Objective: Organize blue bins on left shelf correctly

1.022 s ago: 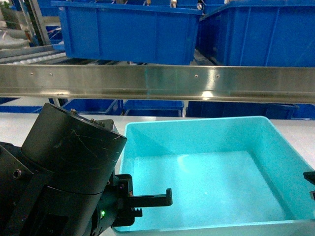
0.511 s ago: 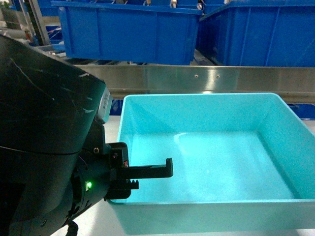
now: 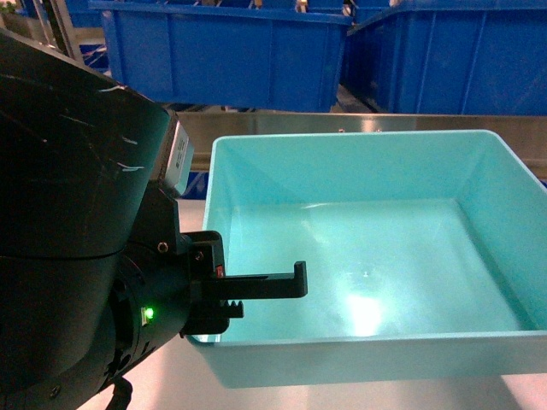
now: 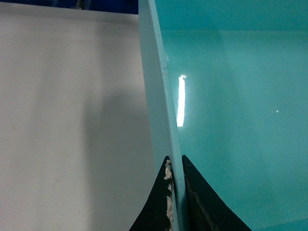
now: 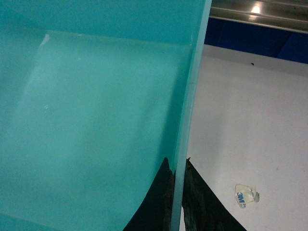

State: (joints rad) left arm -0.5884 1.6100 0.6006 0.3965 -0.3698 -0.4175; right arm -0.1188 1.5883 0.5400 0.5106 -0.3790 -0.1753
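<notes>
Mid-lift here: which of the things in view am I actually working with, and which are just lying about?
In the job:
- light turquoise glossy plastic tub, empty
- left gripper, shut on its left wall
- right gripper, shut on its right wall
- stainless-steel shelf rail

Lying about:
- dark blue plastic crates on the shelf
- small 3M sticker on the white surface

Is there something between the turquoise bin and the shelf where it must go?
Yes. The steel front rail of the left shelf runs across just behind the turquoise bin's far rim, and dark blue crates sit on the lanes beyond it. Both hands clamp the bin's side walls: left hand, right hand.
</notes>
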